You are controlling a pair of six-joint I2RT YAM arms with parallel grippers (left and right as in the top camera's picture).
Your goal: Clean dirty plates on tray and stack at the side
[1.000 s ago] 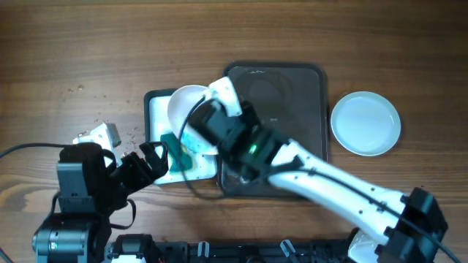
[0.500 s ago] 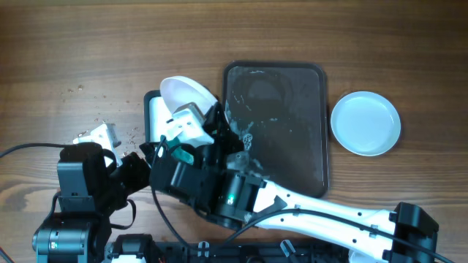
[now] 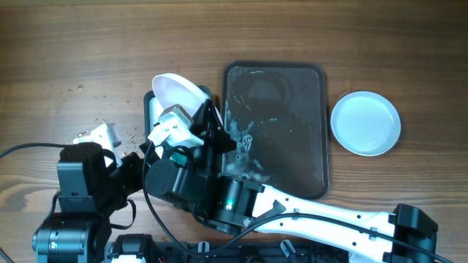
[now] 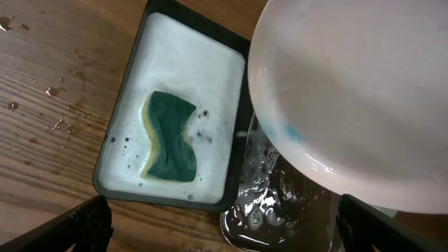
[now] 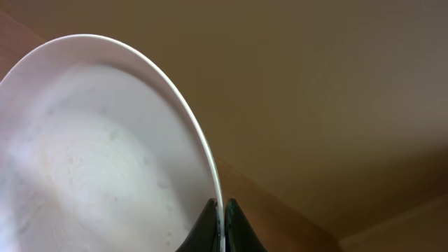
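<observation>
My right gripper [image 3: 199, 109] is shut on the rim of a white plate [image 3: 175, 90] and holds it tilted up above the basin; the right wrist view shows both fingers [image 5: 222, 211] pinching the rim of the plate [image 5: 105, 154]. In the left wrist view the plate [image 4: 350, 91] hangs above the basin and carries a small blue smear. My left gripper [image 4: 227, 234] is open and empty, high over the table by the basin's near edge. The dark brown tray [image 3: 292, 146] is wet and holds no plate. A plain white plate [image 3: 365, 123] lies on the tabletop to the tray's right.
The dark-rimmed basin [image 4: 119, 126] holds white foam and a green sponge [image 4: 168, 136]. It stands against the tray's left edge. My right arm crosses high over the table's front and hides part of the basin in the overhead view. Small water drops lie left of the basin.
My right arm has lifted the plate out of the basin, off the sponge, and swung it up and to the left, tilted on edge. The left arm has not moved.
</observation>
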